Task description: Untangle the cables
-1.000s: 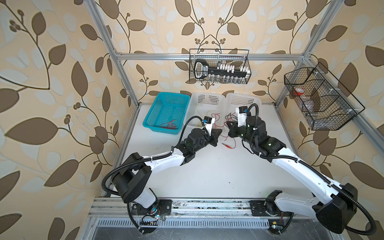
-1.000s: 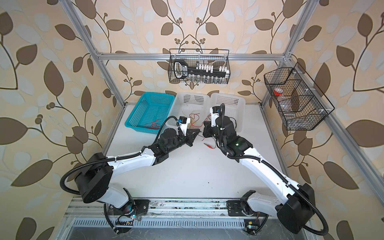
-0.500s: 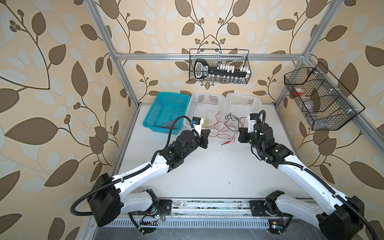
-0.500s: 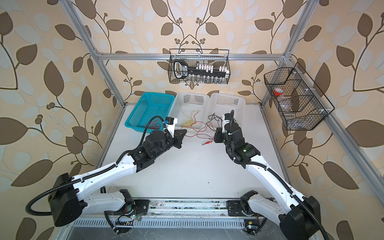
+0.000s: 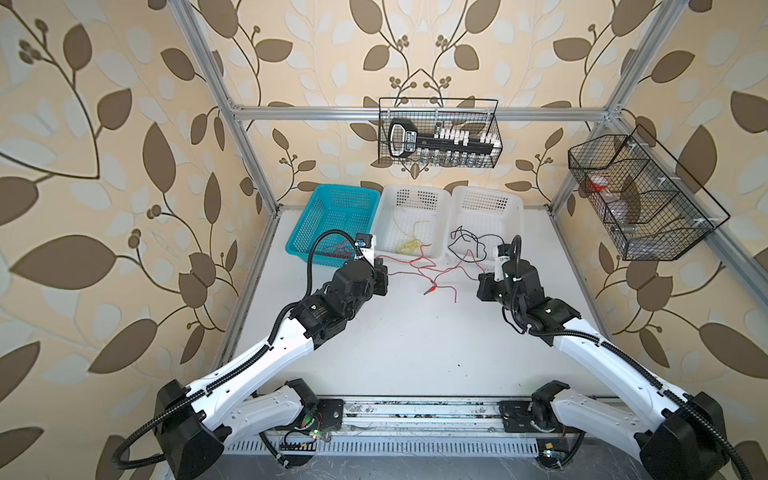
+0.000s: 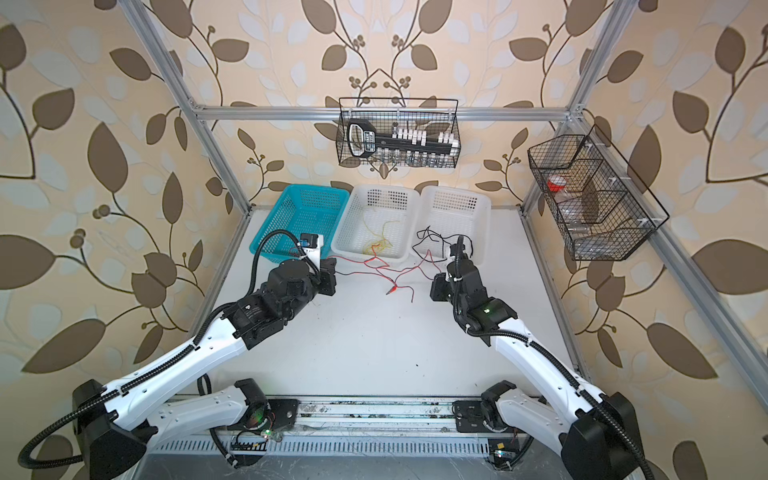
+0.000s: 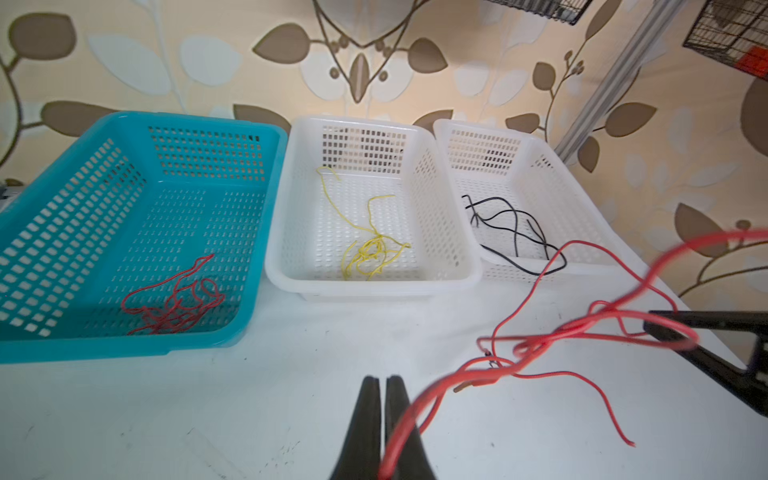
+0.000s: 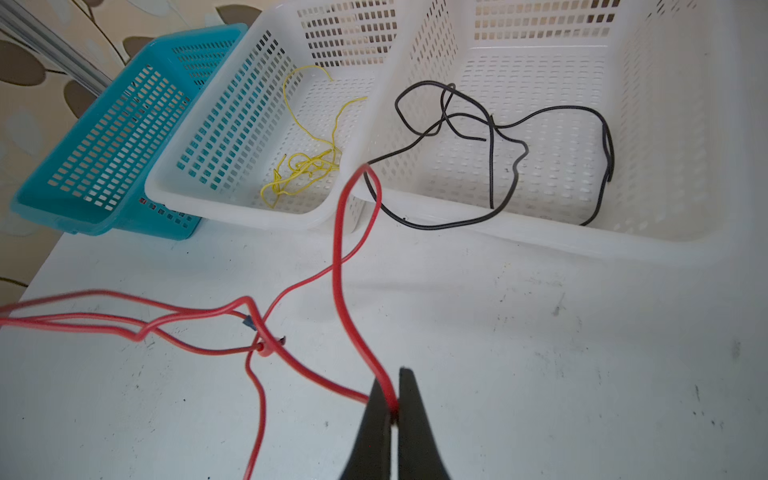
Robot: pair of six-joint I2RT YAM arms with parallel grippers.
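Red cables (image 5: 432,274) (image 6: 392,275) lie knotted on the white counter (image 5: 415,345), toward its 12 o'clock edge, and in both top views we see them strung between the two arms. At 9 o'clock of the knot the left gripper (image 7: 382,380) has its fingers pressed together, with one red strand coming out from between them. At 3 o'clock the right gripper (image 8: 394,384) is likewise closed, pinching another red strand that loops up and then drops back to the knot. A free red end trails toward 6 o'clock across the counter.

Beyond the knot, three plastic baskets stand side by side along the 12 o'clock edge. We find a loose red coil (image 7: 174,307) in the teal basket (image 7: 187,120) at 11 o'clock and yellow cables (image 7: 370,253) in the middle white basket (image 7: 353,122) at 12 o'clock. Black cables (image 8: 490,145) sit in the right white basket (image 8: 540,240) at 1 o'clock, with one black loop hanging out over its near rim.
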